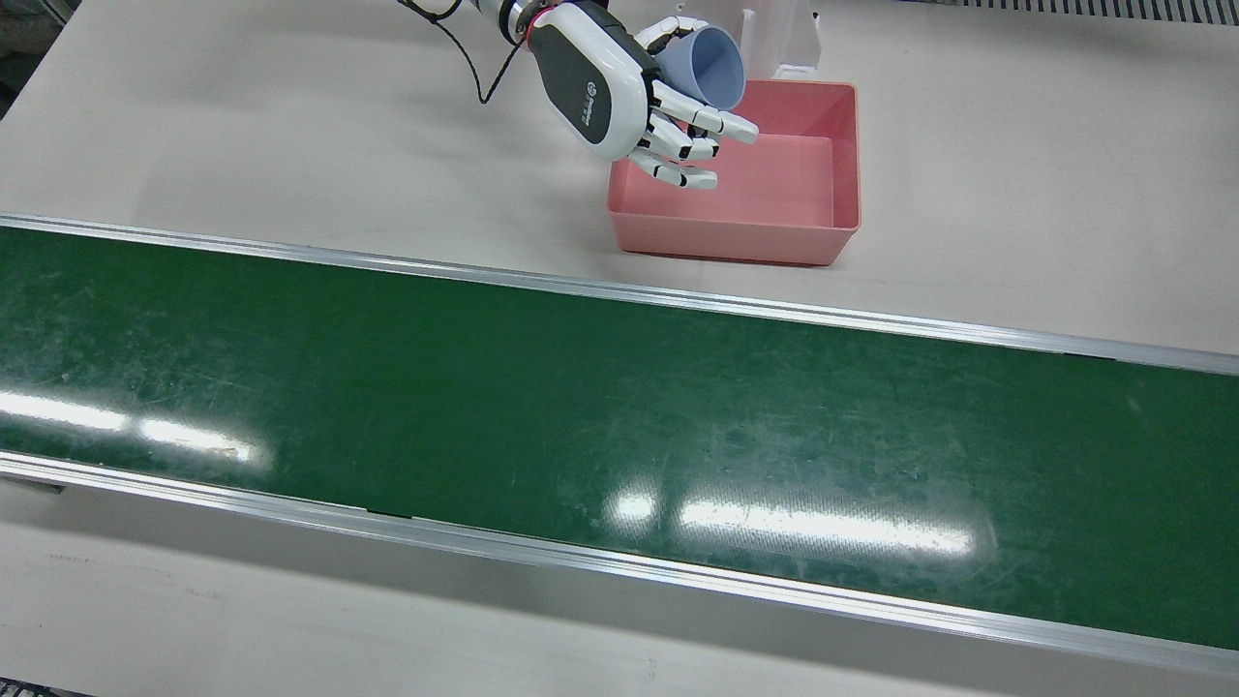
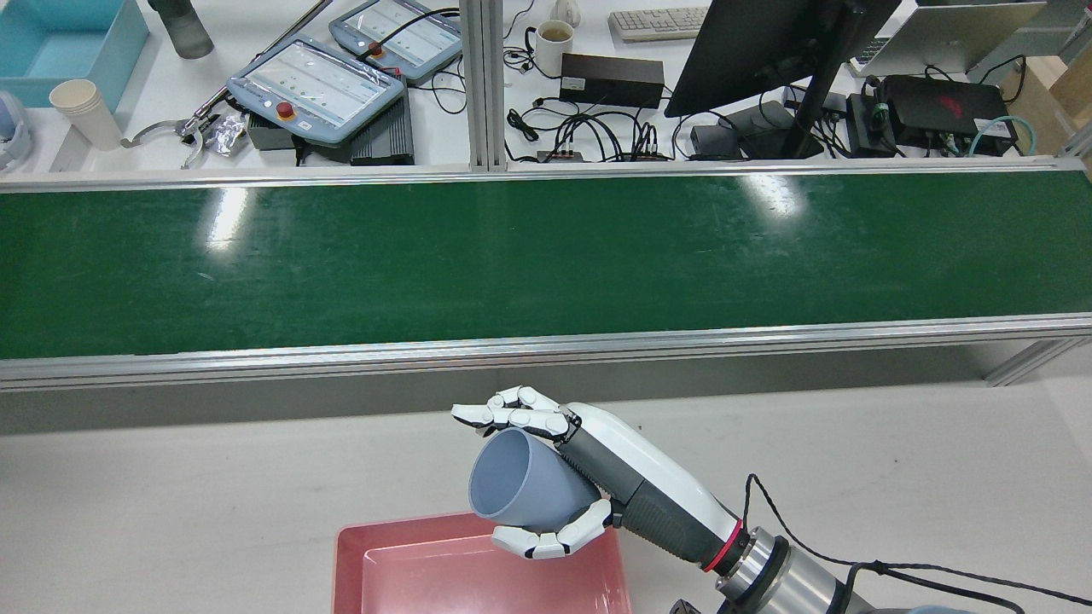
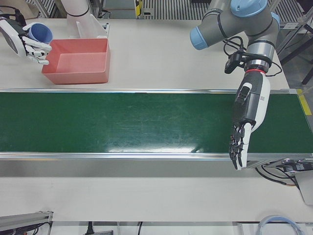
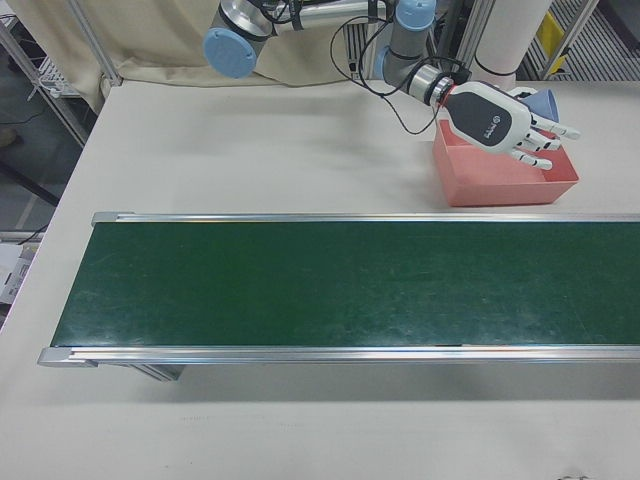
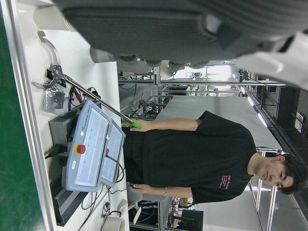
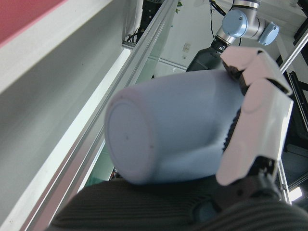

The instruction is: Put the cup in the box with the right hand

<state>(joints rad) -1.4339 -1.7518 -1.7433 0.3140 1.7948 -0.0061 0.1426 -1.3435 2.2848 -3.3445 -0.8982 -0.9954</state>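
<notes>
My right hand [image 1: 619, 92] is shut on a pale blue cup [image 1: 711, 66], held on its side with its mouth facing sideways and up. It hovers over the edge of the pink box [image 1: 823, 198], which stands on the white table beside the green belt. The rear view shows the hand [image 2: 597, 477], the cup [image 2: 520, 490] and the box [image 2: 409, 571] below them. The cup fills the right hand view [image 6: 168, 130]. My left hand [image 3: 247, 122] hangs over the far end of the belt, fingers straight and apart, holding nothing.
The green conveyor belt [image 1: 581, 407] runs across the table in front of the box. A white arm pedestal [image 1: 779, 39] stands just behind the box. Behind the belt in the rear view are teach pendants [image 2: 316, 85], a monitor, and cables.
</notes>
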